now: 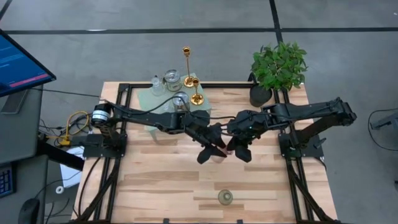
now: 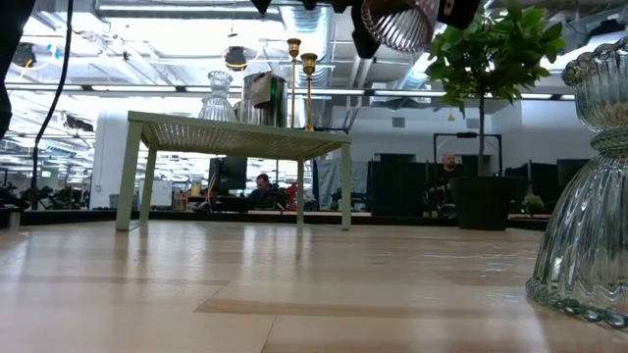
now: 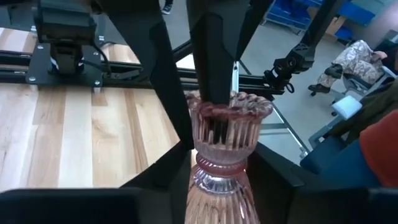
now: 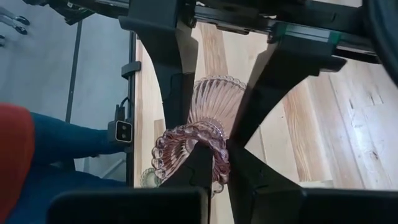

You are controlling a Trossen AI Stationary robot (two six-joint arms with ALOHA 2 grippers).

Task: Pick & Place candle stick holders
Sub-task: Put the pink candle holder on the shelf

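A pink ribbed glass candle stick holder hangs over the middle of the table, held from both sides and lying roughly level. My left gripper is shut on its foot end. My right gripper is shut on its cup rim. On the mint-green rack at the back stand a tall gold candlestick, a short gold one, clear glass holders and a silvery cup. A greenish glass holder stands upright on its foot near the table's front edge. My left gripper has the holder's ribbed foot end between its two fingers, one on each side. The fingers come about level from the table's left and lie along the holder. The holder is clear of the table. My right gripper pinches the scalloped cup rim, one finger inside the cup and one outside. It slants down from the table's right. The holder's cup end hangs high above the table.
A potted green plant stands at the table's back right corner. The greenish holder looms close in the low view. Bare wood lies between the rack and the front edge. People sit in the room beyond.
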